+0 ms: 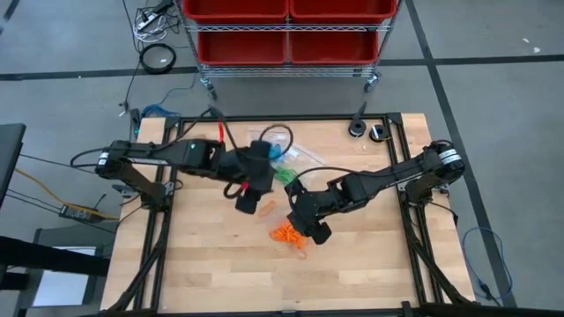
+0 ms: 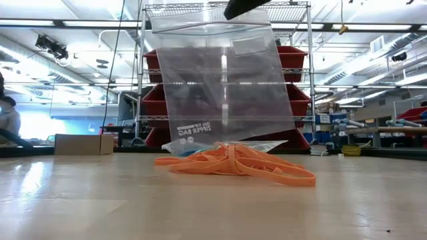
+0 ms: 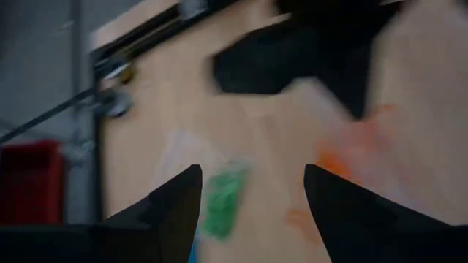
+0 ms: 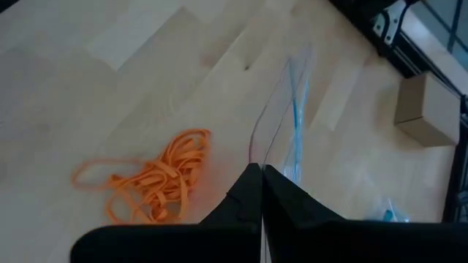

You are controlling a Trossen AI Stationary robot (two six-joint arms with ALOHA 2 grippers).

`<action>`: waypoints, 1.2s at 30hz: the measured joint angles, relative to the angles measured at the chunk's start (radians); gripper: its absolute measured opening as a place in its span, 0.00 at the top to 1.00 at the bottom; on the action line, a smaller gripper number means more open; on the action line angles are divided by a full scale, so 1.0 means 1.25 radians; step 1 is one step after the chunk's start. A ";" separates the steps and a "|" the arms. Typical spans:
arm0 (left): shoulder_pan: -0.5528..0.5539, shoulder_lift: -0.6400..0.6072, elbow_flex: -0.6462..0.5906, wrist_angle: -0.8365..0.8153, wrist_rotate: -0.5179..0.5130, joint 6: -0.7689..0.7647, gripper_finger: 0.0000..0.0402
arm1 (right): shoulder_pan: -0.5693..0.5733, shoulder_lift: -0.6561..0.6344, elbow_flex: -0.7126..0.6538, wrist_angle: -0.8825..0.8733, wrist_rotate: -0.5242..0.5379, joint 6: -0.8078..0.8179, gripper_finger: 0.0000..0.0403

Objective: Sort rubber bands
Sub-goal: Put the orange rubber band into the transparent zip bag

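Note:
A heap of orange rubber bands (image 1: 286,234) (image 2: 233,164) (image 4: 153,179) lies on the wooden table near its middle. Behind it in the low view a clear zip bag (image 2: 223,87) hangs upright, its lower end at the table. My right gripper (image 1: 310,231) (image 4: 261,175) is shut on this bag from above. Green rubber bands (image 1: 284,173) (image 3: 223,201) lie farther back. My left gripper (image 1: 254,201) (image 3: 252,212) hovers open above the table, left of the orange heap, with nothing between its fingers. My right gripper pinches the zip bag's upper edge (image 4: 257,162) between its two shut fingers, which slant down from the table's right side. The bag hangs below the fingers, upright and fairly flat, and its lower end (image 2: 227,144) reaches the table just behind the orange bands.
More clear bags (image 1: 284,141) lie at the far middle of the table. A small cardboard box (image 4: 428,109) (image 2: 83,143) stands toward the table's edge. A wire cart with red bins (image 1: 286,31) stands beyond the far edge. Bare wood lies along the near side.

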 joint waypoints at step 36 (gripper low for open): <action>-0.086 0.026 -0.236 0.189 0.183 0.084 0.48 | 0.007 0.000 0.000 0.005 -0.011 0.010 1.00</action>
